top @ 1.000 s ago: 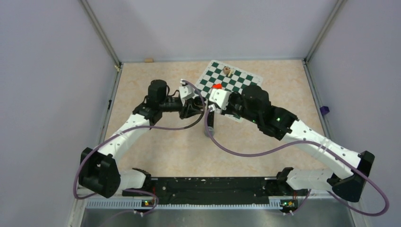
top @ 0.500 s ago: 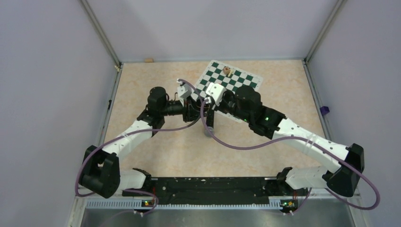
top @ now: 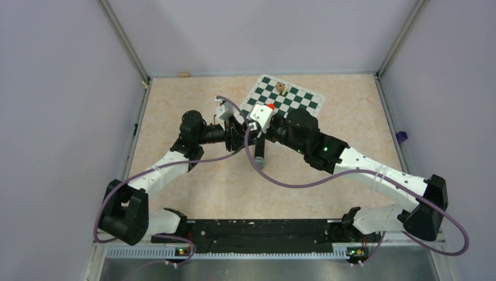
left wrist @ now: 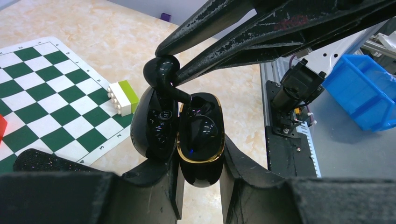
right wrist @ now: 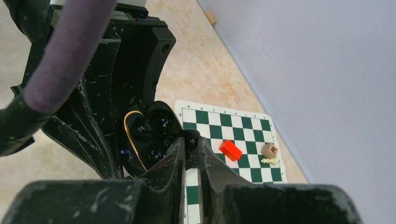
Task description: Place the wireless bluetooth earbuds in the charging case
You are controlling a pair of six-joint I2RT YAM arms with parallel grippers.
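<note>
Toward one o'clock lies the chessboard [top: 295,99] with block [left wrist: 123,97]; left claw [left wrist: 199,168] clamps the case [left wrist: 201,126], right claw [right wrist: 190,141] pinches an earbud [left wrist: 160,73].

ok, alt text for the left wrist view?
The left end effector grips an open black charging case with a gold rim. The right end effector reaches in from the upper right, pinching a black earbud at the case's upper edge. Behind on the left lies a green-and-white chessboard with a yellow-green and white block at its edge.
</note>
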